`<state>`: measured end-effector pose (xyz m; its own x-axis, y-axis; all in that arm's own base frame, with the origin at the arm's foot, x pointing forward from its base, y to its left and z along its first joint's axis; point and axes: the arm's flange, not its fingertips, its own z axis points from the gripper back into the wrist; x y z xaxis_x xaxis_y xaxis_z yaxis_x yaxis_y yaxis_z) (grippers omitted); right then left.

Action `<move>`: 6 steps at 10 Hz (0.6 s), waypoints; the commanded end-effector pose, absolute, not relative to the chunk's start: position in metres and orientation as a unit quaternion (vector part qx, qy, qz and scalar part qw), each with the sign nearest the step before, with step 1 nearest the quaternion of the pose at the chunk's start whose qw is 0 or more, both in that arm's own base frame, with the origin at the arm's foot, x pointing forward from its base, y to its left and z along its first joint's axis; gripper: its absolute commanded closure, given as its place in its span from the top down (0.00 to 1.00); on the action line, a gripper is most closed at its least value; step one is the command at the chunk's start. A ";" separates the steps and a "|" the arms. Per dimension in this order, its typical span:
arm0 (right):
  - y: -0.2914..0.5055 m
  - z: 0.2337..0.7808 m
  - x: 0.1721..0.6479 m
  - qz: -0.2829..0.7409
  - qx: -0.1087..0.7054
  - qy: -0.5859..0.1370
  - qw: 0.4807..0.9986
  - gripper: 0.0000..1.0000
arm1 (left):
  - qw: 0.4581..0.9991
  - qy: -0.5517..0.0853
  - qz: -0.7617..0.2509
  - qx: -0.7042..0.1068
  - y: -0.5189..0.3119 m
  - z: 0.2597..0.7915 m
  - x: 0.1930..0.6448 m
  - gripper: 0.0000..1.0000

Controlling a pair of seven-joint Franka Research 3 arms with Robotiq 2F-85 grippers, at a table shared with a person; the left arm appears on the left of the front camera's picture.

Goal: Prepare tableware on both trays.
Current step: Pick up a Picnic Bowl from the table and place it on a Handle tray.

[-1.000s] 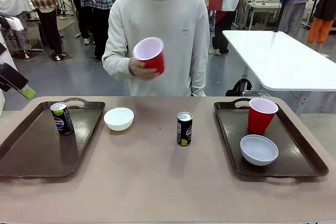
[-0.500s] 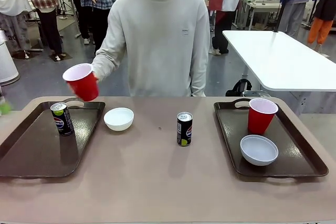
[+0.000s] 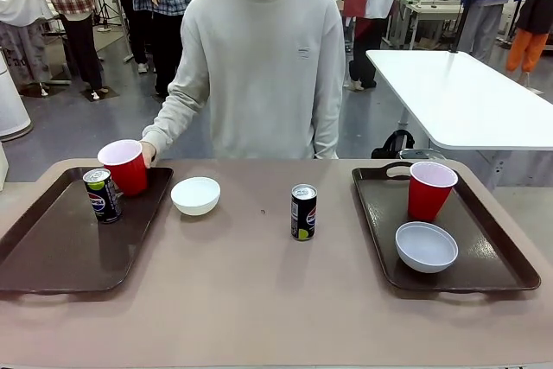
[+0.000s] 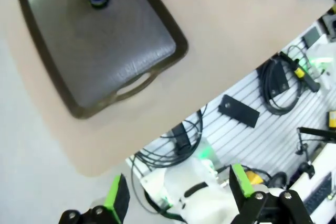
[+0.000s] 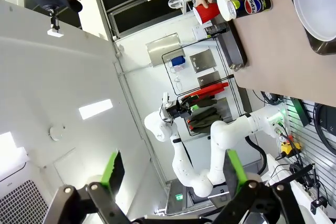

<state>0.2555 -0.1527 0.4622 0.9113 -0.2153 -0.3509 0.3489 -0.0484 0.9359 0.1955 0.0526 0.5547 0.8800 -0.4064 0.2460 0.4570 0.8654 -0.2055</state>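
Note:
On the left tray (image 3: 60,248) stands the Pepsi can (image 3: 102,195). Just behind it, at the tray's far right corner, a person's hand holds a red cup (image 3: 125,166). A white bowl (image 3: 195,195) and the yellow-green marked can (image 3: 303,212) stand on the table between the trays. The right tray (image 3: 488,239) carries a second red cup (image 3: 429,189) and a white bowl (image 3: 426,246). My left gripper (image 4: 178,192) is open, high above the table's near edge, looking down on the left tray (image 4: 105,51). My right gripper (image 5: 173,167) is open too, far from the table.
The person stands at the far side, behind the left half of the table. A white table (image 3: 467,97) is at the back right, and other people stand farther off. Cables and my base (image 4: 210,182) lie below the left wrist.
The person's hand has carried the red cup from chest height leftwards and down onto the left tray beside the Pepsi can. My left gripper has drawn out of the front view's left edge.

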 end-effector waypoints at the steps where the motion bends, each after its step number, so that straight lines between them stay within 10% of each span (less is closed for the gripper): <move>1: -0.149 0.463 0.256 -0.199 0.702 0.045 0.682 1.00 | 0.962 -0.109 -0.211 -0.133 0.051 0.547 0.209 1.00; 6: -0.149 0.463 0.256 -0.199 0.702 0.045 0.682 1.00 | 0.962 -0.105 -0.218 -0.128 0.054 0.553 0.207 1.00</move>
<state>0.2555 -0.1527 0.4622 0.9113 -0.2153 -0.3509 0.3489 -0.0484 0.9359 0.2055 0.0537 0.5534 0.8829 -0.3927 0.2573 0.4464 0.8720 -0.2009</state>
